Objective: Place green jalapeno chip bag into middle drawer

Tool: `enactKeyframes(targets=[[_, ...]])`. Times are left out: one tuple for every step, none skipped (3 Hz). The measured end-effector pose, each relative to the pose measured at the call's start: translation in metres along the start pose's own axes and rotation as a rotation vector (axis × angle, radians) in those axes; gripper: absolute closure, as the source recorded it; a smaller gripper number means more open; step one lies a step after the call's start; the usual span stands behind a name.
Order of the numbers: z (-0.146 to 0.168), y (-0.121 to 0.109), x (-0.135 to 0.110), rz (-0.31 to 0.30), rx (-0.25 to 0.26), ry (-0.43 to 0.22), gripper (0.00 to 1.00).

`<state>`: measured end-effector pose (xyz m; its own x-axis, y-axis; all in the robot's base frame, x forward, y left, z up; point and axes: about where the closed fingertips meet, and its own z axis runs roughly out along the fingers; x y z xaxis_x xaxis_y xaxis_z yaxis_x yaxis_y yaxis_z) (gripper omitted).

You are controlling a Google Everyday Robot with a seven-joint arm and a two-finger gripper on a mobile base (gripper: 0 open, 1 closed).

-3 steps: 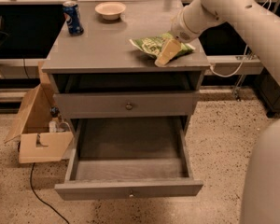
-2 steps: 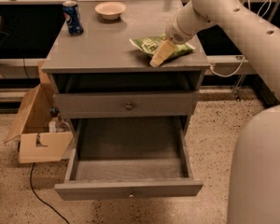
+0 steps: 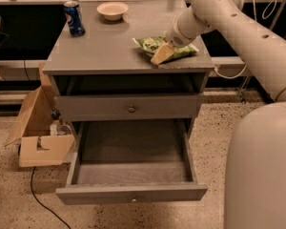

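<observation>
The green jalapeno chip bag (image 3: 152, 44) lies flat on the right part of the grey cabinet's top (image 3: 105, 46). My gripper (image 3: 161, 55) is down on the bag's front middle, reaching in from the upper right, and covers part of it. The middle drawer (image 3: 131, 192), the lowest tier, is pulled out wide, and its grey floor shows with nothing in it. The like-fronted drawer one tier higher (image 3: 131, 109) is closed.
A blue soda can (image 3: 75, 18) and a pale bowl (image 3: 112, 10) stand at the back of the cabinet top. An open cardboard box (image 3: 38, 137) sits on the floor left of the cabinet, with a black cable (image 3: 43, 199) beside it. My arm and body (image 3: 262, 142) fill the right side.
My gripper has shifted a little to the left and slightly down over the bag. The bag and the drawer have not moved.
</observation>
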<state>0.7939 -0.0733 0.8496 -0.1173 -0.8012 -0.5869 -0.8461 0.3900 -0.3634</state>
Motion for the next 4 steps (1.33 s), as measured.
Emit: enactKeyframes(targets=[[0.000,0.000,0.000,0.001,0.000,0.000,0.49],[-0.002,0.000,0.001,0.008,-0.004,-0.009,0.72],[-0.025,-0.003,-0.008,-0.007,0.012,-0.077,0.95],[-0.079,-0.002,-0.027,-0.054,0.040,-0.222,1.00]])
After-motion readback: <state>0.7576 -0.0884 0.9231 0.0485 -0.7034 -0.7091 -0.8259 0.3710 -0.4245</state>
